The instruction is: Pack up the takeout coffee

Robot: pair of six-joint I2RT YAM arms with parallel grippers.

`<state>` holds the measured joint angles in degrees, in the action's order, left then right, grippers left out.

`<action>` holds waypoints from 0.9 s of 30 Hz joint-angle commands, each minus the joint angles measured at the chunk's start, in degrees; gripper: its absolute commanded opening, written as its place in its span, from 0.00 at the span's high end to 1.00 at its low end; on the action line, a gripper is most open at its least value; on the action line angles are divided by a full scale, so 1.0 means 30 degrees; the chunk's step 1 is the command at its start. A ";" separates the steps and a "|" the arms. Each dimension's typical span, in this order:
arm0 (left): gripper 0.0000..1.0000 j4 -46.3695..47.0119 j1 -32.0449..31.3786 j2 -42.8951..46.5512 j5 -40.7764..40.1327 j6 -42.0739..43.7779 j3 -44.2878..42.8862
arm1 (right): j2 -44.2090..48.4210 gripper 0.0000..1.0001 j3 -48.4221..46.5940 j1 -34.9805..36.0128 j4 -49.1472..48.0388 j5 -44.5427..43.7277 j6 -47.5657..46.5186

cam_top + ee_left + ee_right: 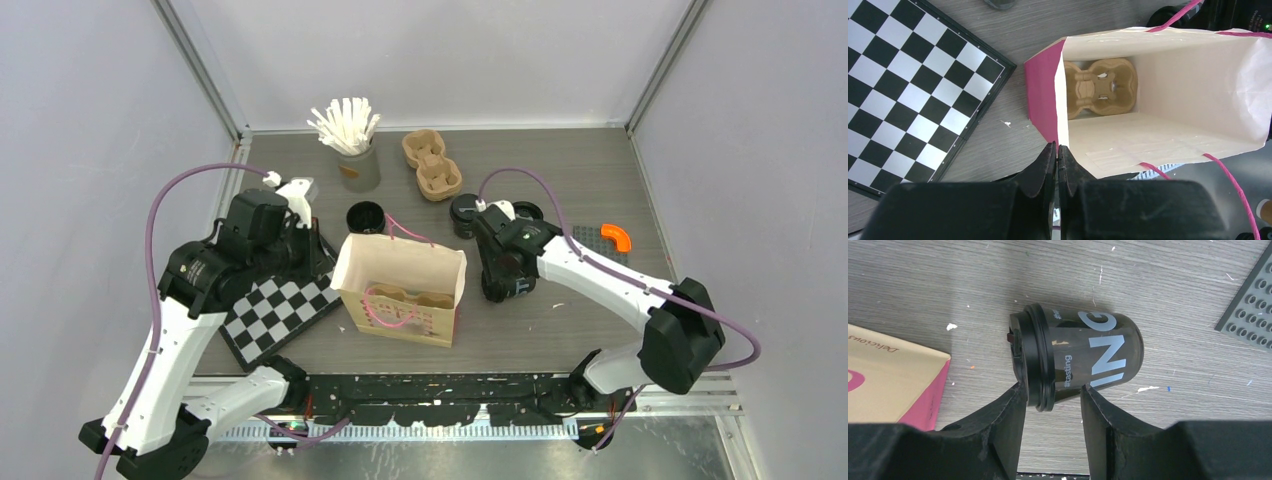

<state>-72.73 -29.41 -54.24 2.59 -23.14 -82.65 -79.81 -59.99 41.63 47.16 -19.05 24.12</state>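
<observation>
I see the carrier (1100, 87) inside the bag (400, 300) on the desk (560, 160); chessboard (275, 315) at the bag's nine o'clock, cup (1088, 352) at three.

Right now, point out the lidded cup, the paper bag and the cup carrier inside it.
lidded cup (1098, 347): right wrist view, lettered side wall.
paper bag (1193, 70): left wrist view, white inner wall.
cup carrier (1083, 92): left wrist view, pulp top surface.

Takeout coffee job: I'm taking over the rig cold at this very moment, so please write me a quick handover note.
Left gripper: shut on the rim of the paper bag, holding it open.
Right gripper: shut on a lidded cup, right of the bag, not in it.
Done: a pulp carrier sits in the bag's bottom, empty.
To do: load this cup; an unlidded cup stands behind the bag.
</observation>
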 commanded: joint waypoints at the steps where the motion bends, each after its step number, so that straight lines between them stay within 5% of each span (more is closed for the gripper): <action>1: 0.93 0.0730 -0.0070 0.0193 -0.0306 0.0097 -0.0578 | -0.0645 0.51 -0.0902 0.0074 0.0155 -0.1309 -0.0460; 11: 0.93 0.0965 -0.0070 0.0153 -0.0422 0.0037 -0.0344 | -0.2049 0.54 -0.1573 0.0305 0.0270 -0.2127 -0.0774; 19: 0.92 0.1262 -0.0070 0.0119 -0.0620 0.0063 -0.0290 | -0.2050 0.75 -0.1582 0.0323 0.0413 -0.2981 -0.0948; 23: 0.91 0.1660 -0.0071 -0.0016 -0.0645 0.0016 -0.0200 | -0.1377 0.76 -0.2282 0.0221 0.0481 -0.1850 -0.1153; 27: 0.91 0.1934 -0.0067 -0.0153 -0.0589 -0.0081 -0.0110 | -0.0067 0.76 -0.2634 -0.1831 -0.0186 0.2332 -0.0542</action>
<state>-70.08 -29.41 -54.37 1.43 -23.38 -82.65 -85.71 -64.99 40.99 49.23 -22.57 21.04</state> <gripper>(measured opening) 0.090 0.279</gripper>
